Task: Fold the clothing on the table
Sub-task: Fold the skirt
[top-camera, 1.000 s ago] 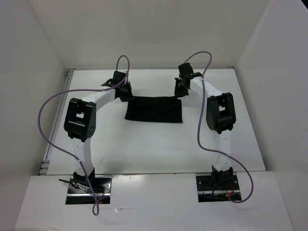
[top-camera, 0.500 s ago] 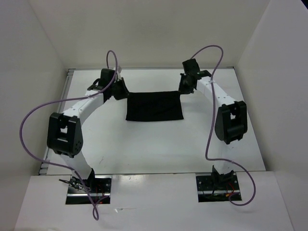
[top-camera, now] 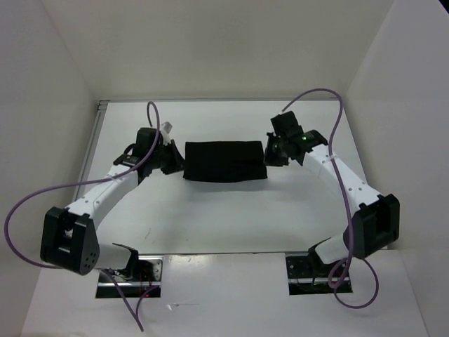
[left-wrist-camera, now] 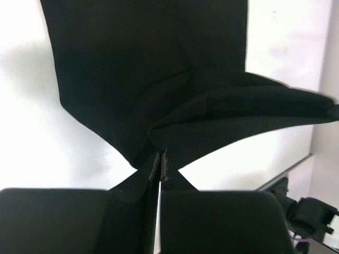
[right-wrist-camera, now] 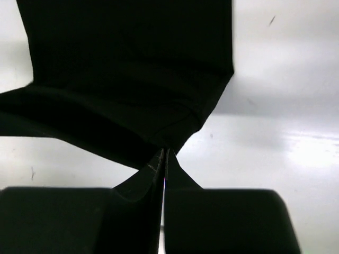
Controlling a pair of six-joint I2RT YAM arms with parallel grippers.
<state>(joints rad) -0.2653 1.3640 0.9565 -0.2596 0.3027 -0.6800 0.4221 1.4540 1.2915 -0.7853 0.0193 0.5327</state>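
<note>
Black fabric, the clothing (top-camera: 224, 161), is held over the white table (top-camera: 210, 217) a bit beyond mid-depth, roughly centred left to right. From the top view we see a wide rect. with its long side running left-right and its near edge fairly straight.

It sits between the two arms. The left gripper (top-camera: 175, 160) is at its left short edge and the right gripper (top-camera: 273, 152) at its right short edge, both well above the table and both touching the cloth. Both forearms stretch far fwd from the bases, elbows dropped out to the sides.

Left wrist cam: the fingers are clenched tight together w/ a corner of the clothing pinched at their tips. From that pinch the cloth fans out in two layers, one broad sheet running away toward the top and a second fold stretching off to the right, raised above bare table.

Right wrist cam: same in mirror. The pincer is clamped on a corner of fabric, w/ a broad sheet ahead and a fold running off to the left.

From above the cloth looks doubled over, but black on black we can't make out the layers' edges for sure.

Purple cables (top-camera: 31, 207) loop off each arm
</note>
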